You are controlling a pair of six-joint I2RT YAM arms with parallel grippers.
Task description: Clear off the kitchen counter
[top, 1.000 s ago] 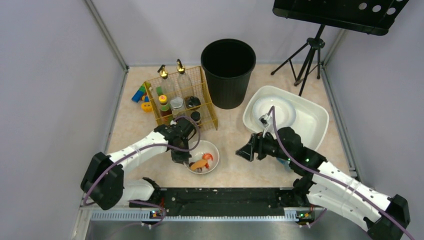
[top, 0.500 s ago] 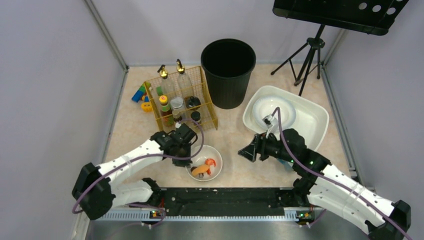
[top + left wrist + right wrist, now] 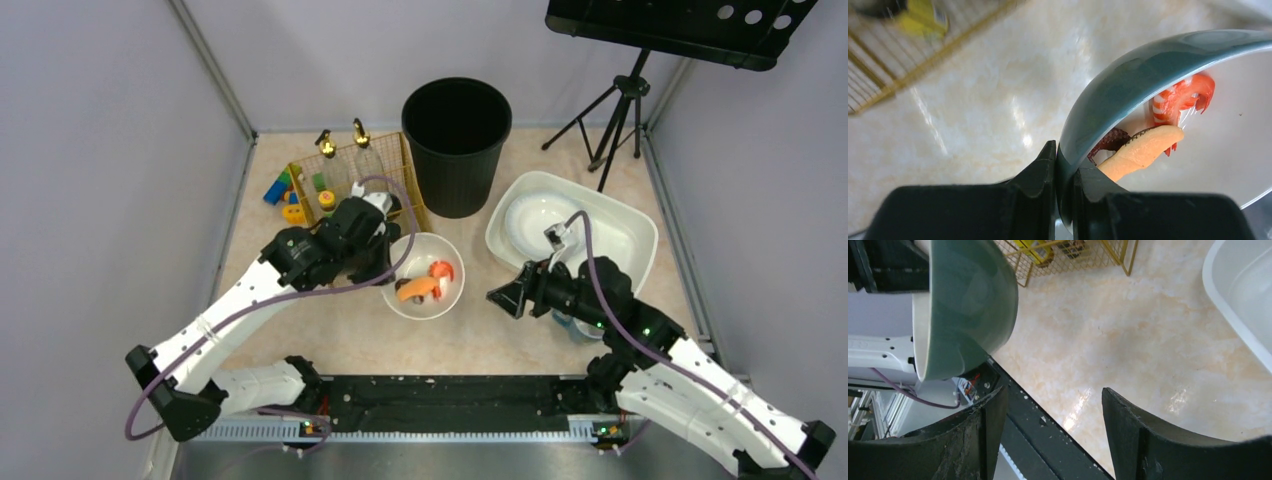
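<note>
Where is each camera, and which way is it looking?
Top camera: high behind the robot, looking down on the kitchen counter; left gripper and right gripper show.
Left wrist camera: on the left arm, looking along the left gripper, shut on the bowl.
Right wrist camera: on the right arm, looking down past the open right gripper at that counter.
All three see the bowl.

Kitchen counter (image 3: pixel 470 340) is lying flat and level, stretching away from me: big rectangular top, beige-peach, faint speckled marble pattern, glossy, throwing back light glare in both my wrist views, bare along its near strip.
</note>
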